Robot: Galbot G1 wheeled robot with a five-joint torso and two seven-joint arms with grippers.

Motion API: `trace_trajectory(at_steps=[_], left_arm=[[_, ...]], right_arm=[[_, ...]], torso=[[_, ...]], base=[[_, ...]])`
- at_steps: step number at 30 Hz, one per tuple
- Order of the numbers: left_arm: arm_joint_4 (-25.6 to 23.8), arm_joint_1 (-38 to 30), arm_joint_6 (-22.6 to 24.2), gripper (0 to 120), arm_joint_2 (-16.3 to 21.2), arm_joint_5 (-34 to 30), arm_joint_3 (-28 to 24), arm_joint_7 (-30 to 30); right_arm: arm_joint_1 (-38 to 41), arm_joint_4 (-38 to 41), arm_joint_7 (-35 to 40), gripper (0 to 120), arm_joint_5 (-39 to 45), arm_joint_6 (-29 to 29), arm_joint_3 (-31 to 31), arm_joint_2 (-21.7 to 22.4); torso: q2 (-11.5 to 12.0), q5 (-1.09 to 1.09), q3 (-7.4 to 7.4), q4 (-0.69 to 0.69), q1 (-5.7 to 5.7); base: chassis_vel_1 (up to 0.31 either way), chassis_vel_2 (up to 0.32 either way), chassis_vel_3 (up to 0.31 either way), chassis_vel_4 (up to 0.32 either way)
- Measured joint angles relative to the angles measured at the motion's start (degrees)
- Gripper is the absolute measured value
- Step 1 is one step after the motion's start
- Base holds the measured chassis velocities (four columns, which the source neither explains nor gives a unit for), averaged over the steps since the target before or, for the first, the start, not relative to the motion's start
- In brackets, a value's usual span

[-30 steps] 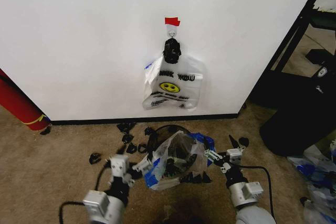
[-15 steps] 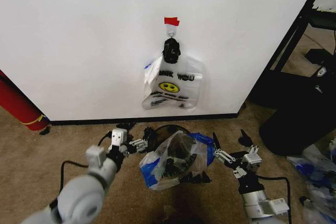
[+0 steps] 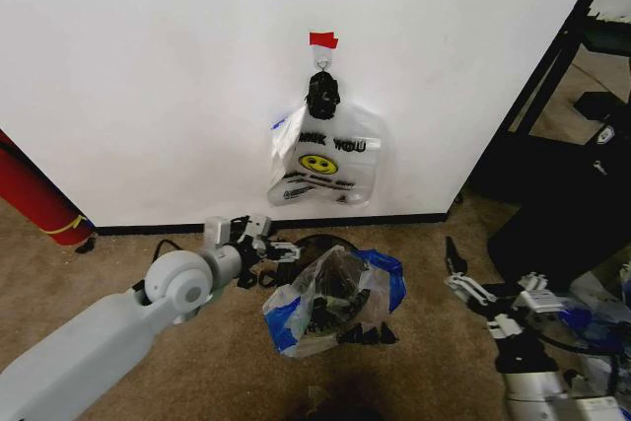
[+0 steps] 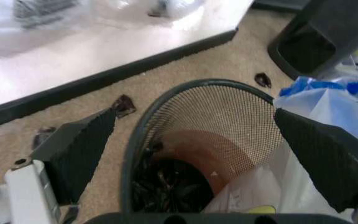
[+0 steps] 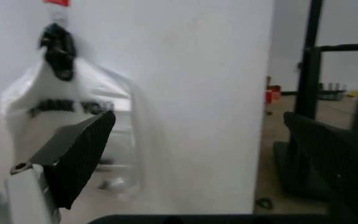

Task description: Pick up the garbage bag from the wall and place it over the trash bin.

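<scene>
Tan carpet floor (image 3: 118,263) carries the trash bin (image 3: 317,244) near the baseboard, garbage bag (image 3: 325,303) draped on it, small black scraps (image 3: 237,240) scattered around, red cylinder (image 3: 35,194) at left.

wall (image 3: 148,66): white, black baseboard | tape (image 3: 322,40): red | hung bag (image 3: 325,165): white, yellow smiley, black letters | garbage bag (image 3: 330,303): clear, blue patches | bin (image 4: 204,140): black mesh, red base

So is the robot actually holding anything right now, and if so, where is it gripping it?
Nothing is held. The left gripper is open by the trash bin; the right gripper is open, apart from the garbage bag.
</scene>
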State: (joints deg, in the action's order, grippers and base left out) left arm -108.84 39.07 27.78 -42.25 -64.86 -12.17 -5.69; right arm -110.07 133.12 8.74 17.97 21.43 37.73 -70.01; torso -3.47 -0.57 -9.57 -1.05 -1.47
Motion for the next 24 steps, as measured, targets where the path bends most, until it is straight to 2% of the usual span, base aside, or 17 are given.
trace_trajectory(at_steps=[6, 15, 20, 22, 24], left_arm=[[3.74, -3.2, 0.16, 100, -2.07, 0.79, -4.2, 0.21], [8.7, -8.12, 0.73, 96, -4.25, 1.62, -9.01, 0.51], [10.38, -8.49, 0.78, 87, -4.3, 1.57, -9.79, 0.73], [11.63, -8.69, 1.5, 75, -5.01, 1.69, -9.82, 0.17], [11.91, -8.8, 1.95, 72, -5.36, 1.71, -9.75, -0.41]], right_arm=[[-1.33, -0.49, 1.19, 100, 1.36, 1.88, 1.5, -0.31], [-1.11, 1.31, 2.32, 100, 0.04, 1.32, 1.26, -1.36], [-1.22, 1.49, 2.32, 100, 0.23, 1.18, 1.24, -1.25], [-1.2, 1.51, 2.3, 100, 0.04, 1.17, 0.89, -1.44], [-1.19, 1.71, 2.3, 100, -0.01, 1.02, 0.63, -1.59]], torso=[[0.0, 0.0, 0.0, 0.01, 0.0], [0.0, 0.0, 0.0, 0.01, 0.0], [0.0, 0.0, 0.0, 0.01, 0.0], [0.0, -0.01, 0.0, 0.01, 0.0], [0.0, -0.01, 0.0, 0.01, 0.0]], base=[[0.0, 0.0, 0.0, 0.0], [0.0, 0.0, 0.0, 0.0], [0.0, 0.0, 0.0, 0.0], [0.0, 0.0, 0.0, 0.0], [0.0, 0.0, 0.0, 0.0]])
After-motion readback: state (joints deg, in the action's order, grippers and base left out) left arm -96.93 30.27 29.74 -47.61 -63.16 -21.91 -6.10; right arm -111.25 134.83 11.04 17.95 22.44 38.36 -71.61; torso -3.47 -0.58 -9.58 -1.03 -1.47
